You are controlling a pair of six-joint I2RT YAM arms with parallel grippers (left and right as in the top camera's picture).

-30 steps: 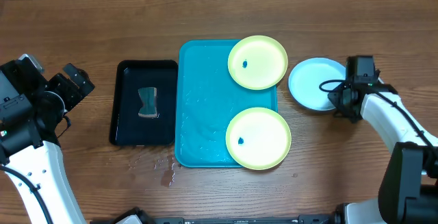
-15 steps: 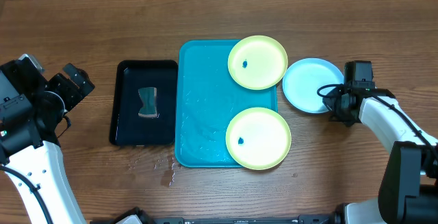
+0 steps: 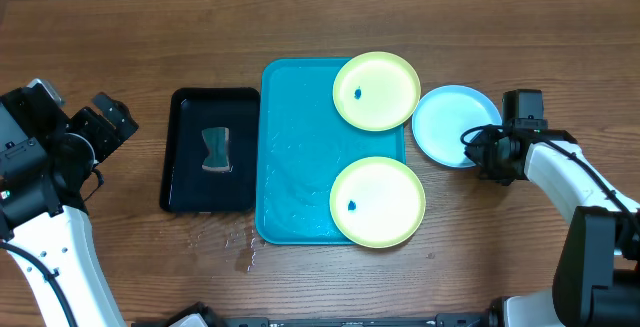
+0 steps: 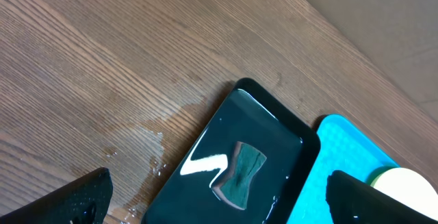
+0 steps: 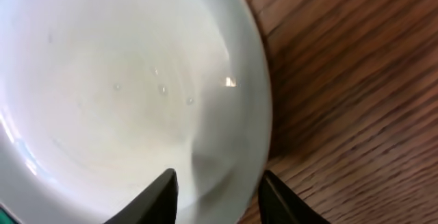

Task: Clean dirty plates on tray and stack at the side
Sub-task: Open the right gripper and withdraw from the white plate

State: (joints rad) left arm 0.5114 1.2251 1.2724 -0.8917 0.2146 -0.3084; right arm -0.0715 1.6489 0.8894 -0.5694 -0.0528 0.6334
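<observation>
- Pale yellow-green round plastic plates [image 3: 376, 90] [image 3: 377, 202] crowd the turquoise rectangular plastic tray [image 3: 295, 167]; light cyan plate [image 3: 445, 125] touches one.
- My right gripper [image 5: 217, 195] stands parted over the cyan rim; left gripper [image 4: 219, 177] gapes, empty.

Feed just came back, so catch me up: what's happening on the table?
The right gripper, jaws parted, sits at the rim of the cyan plate, which lies on the table beside the tray. Two yellow-green plates, each blue-specked, wait on the tray. The left gripper hangs open by the black tray, touching nothing.
</observation>
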